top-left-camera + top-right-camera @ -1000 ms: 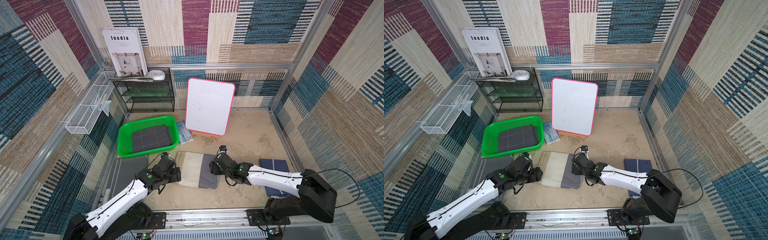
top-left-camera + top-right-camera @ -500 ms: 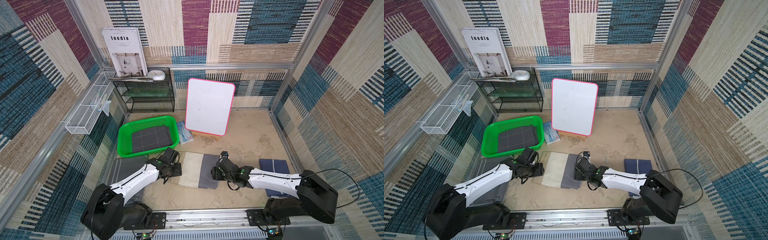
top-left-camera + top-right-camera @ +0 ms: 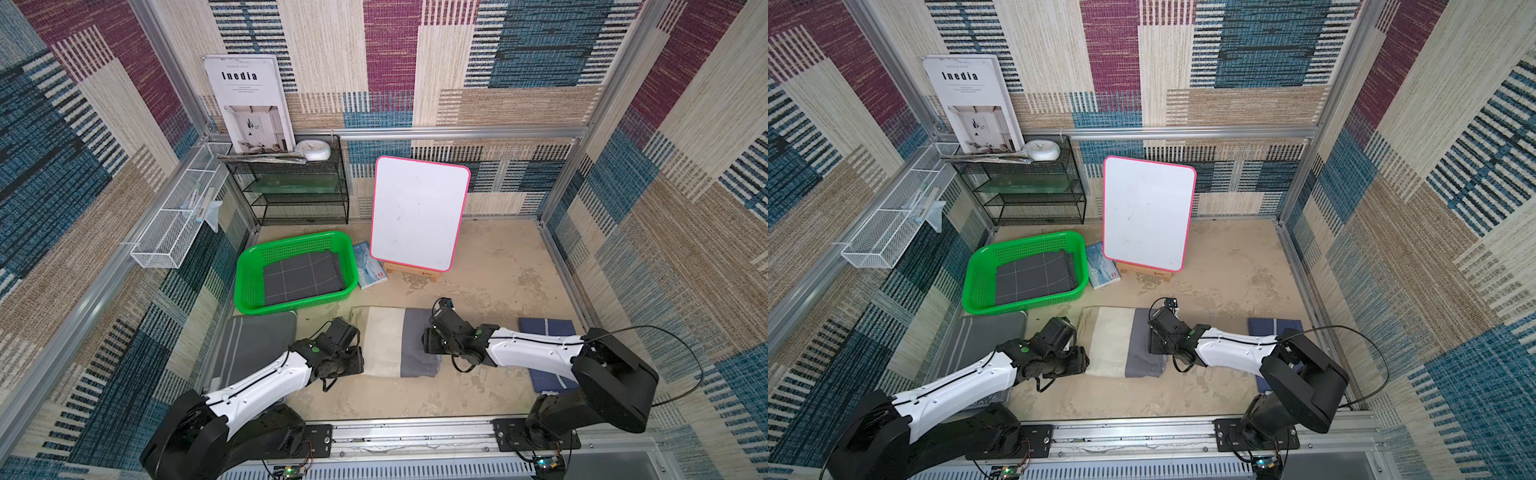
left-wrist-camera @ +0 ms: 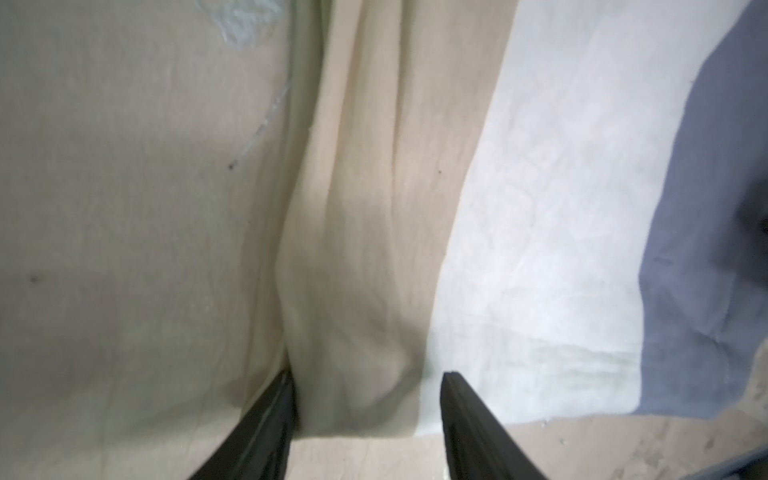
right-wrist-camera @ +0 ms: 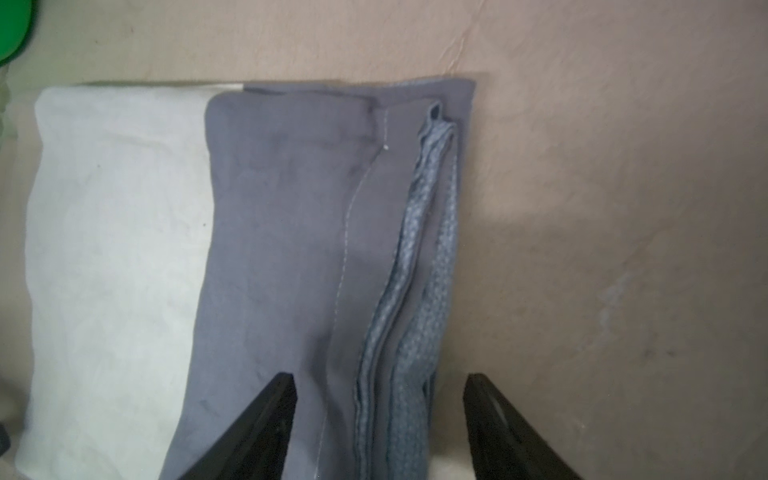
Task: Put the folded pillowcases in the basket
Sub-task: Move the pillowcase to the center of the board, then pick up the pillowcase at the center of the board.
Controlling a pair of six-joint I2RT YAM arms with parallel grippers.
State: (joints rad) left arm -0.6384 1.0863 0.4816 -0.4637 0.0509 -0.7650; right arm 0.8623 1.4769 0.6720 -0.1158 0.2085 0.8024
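Now left tool (image 4: 368,378), right tool (image 5: 380,378) astride folded pillowcase (image 3: 395,345) ends.

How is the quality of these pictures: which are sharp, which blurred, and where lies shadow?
In both top views: sharp, evenly lit, but the wide lens makes the aluminium frame posts lean outward; in the left wrist view: the folded cream, white and grey pillowcase looks blurred; in the right wrist view: its stitching is sharper, and shadow darkens the sandy floor beside its grey edge.
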